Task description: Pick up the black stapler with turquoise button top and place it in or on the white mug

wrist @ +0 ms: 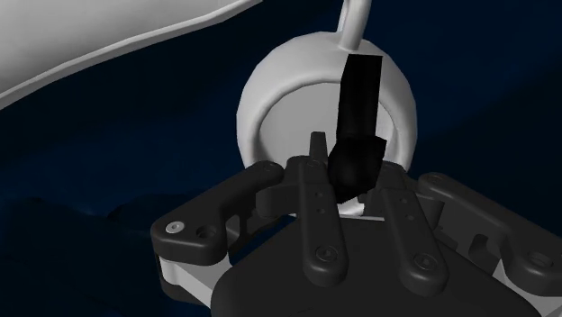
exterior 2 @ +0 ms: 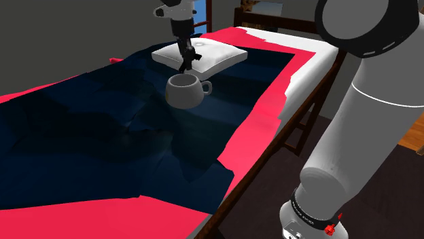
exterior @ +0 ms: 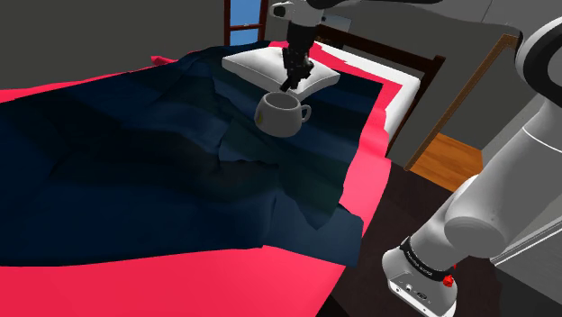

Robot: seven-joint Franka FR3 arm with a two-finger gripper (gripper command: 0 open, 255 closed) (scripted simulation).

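One black stapler (wrist: 360,99) is clamped in your claw (wrist: 353,169) (exterior: 289,84) (exterior 2: 184,64). Both fingers press on its near end, and the rest of it sticks out past the fingertips. It renders plain black all over.

Taking the shoulder view from its left, a rumpled dark navy blanket (exterior: 135,153) spreads out below the claw and well off to that side. It lies over a red sheet (exterior: 371,135). Next comes a white pillow (exterior: 257,63), which lies just behind the claw and lower than it.

The white mug (exterior: 281,115) (wrist: 261,108) stands upright on the blanket directly beneath the claw, its handle pointing to the shoulder view's right. In the wrist view the stapler hangs over the mug's open mouth. You cannot tell from these views whether its tip dips below the rim.

Past the claw to the right runs the sheet's red edge, then a dark headboard (exterior: 405,56).
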